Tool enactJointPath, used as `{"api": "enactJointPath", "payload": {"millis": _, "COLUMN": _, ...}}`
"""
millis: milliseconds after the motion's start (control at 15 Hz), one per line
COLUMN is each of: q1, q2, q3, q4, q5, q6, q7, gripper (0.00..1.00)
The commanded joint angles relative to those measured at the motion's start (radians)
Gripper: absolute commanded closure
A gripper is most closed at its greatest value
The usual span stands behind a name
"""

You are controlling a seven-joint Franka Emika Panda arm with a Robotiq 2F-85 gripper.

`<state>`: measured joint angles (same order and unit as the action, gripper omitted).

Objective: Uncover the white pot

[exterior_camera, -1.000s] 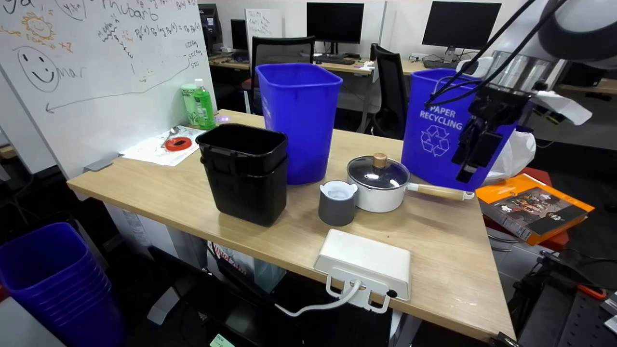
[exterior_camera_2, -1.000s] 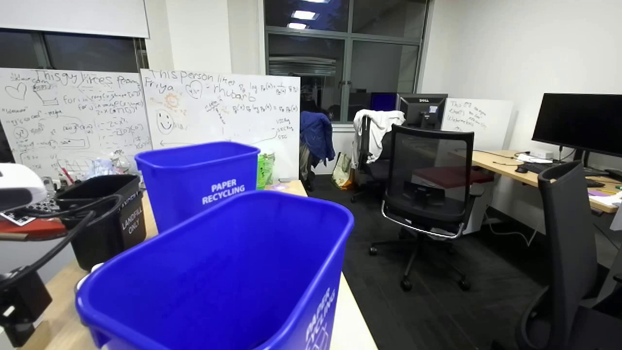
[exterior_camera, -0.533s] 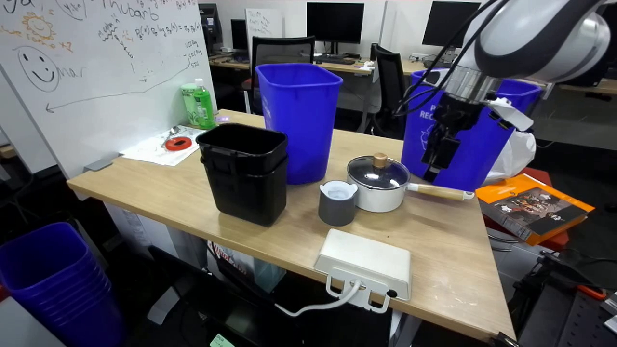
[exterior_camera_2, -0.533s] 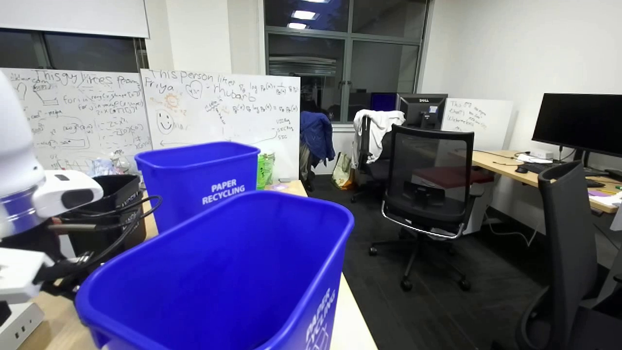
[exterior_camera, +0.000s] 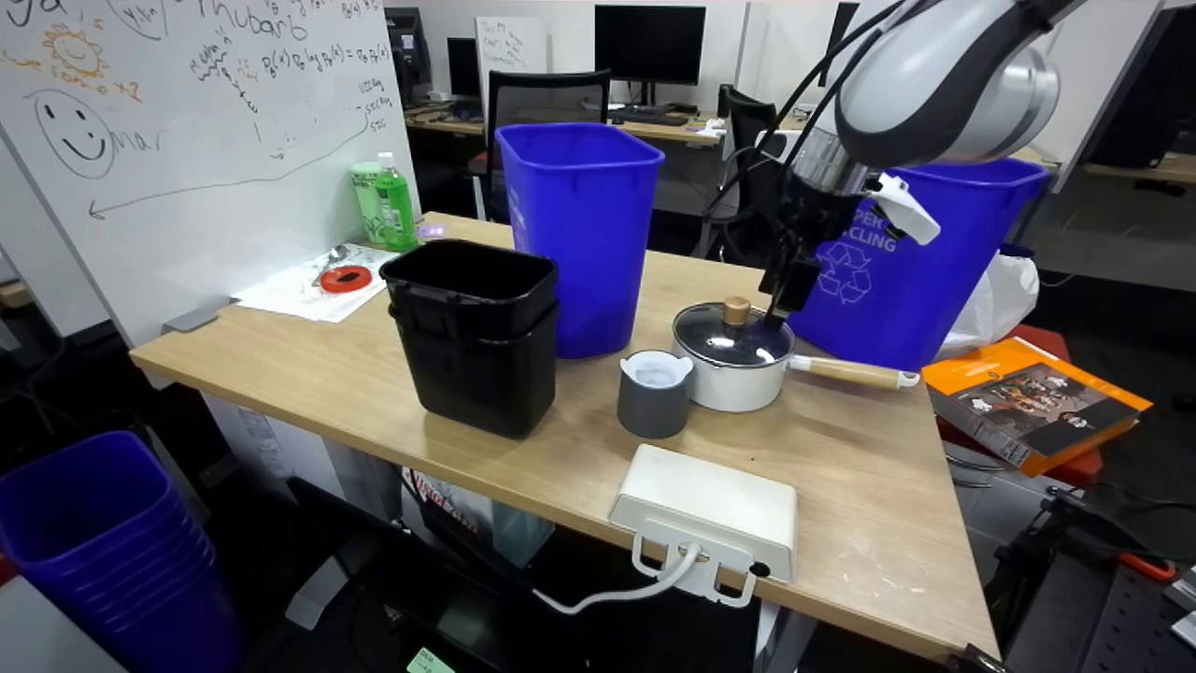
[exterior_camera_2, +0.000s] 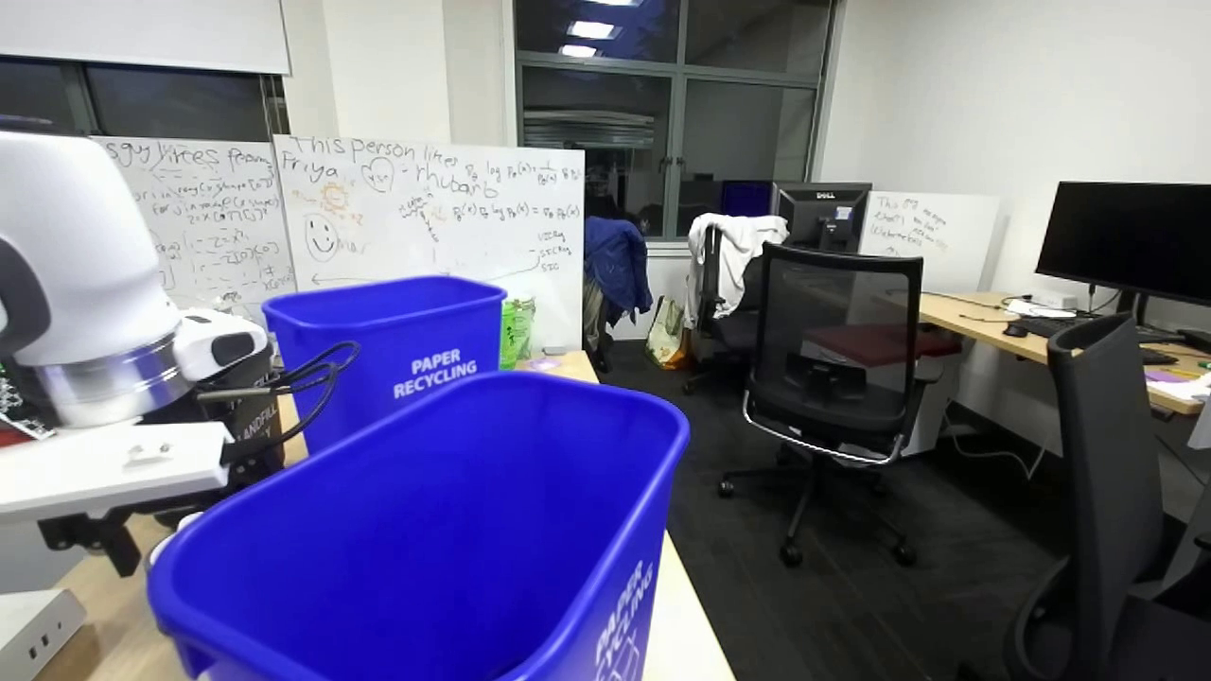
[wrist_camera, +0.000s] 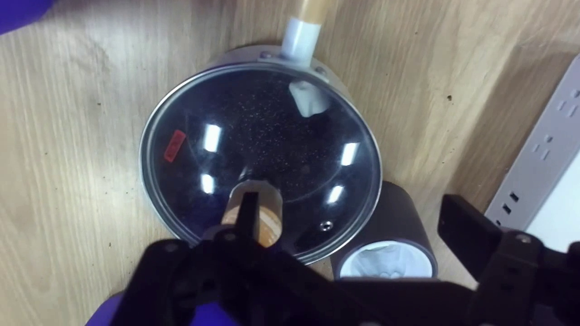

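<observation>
Nested black bins (exterior_camera: 481, 365), grey cup (exterior_camera: 652, 409)

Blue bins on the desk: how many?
2. In an exterior view, one blue bin stands behind the black bins; another blue bin behind the handle of the white pot. Others could be hidden behind.

Office: whiteboards (exterior_camera_2: 435, 232), monitors (exterior_camera: 647, 43), chairs (exterior_camera_2: 834, 345)

Your arm (exterior_camera: 916, 79) has a rounded white shell (exterior_camera_2: 90, 246) with dark grey bands (exterior_camera: 911, 147). Note also the silver metal collar (exterior_camera: 827, 164), the white housing (exterior_camera_2: 201, 348) with a dark oval (exterior_camera_2: 233, 348), the flat white plate (exterior_camera_2: 104, 468) and the curved black cables (exterior_camera_2: 307, 377). Your tool (wrist_camera: 355, 222) is black with grey screws (wrist_camera: 523, 238).
</observation>
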<state>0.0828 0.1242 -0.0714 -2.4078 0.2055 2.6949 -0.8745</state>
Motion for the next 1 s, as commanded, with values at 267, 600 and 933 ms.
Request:
{"api": "enactJointPath", "payload": {"millis": 267, "q1": -0.090, "q2": 0.101, "q3": 0.095, "q4": 0.018, "q5": -0.148, "q6": 0.200, "q7": -0.005, "gripper": 0.00}}
{"api": "enactJointPath", "payload": {"millis": 600, "q1": -0.135, "q2": 0.139, "q3": 0.132, "q4": 0.046, "q5": -0.201, "q6": 0.241, "q7": -0.006, "gripper": 0.00}}
{"api": "enactJointPath", "payload": {"millis": 933, "q1": -0.167, "q2": 0.166, "q3": 0.145, "q4": 0.056, "q5": -0.238, "q6": 0.250, "q7": -0.004, "gripper": 0.00}}
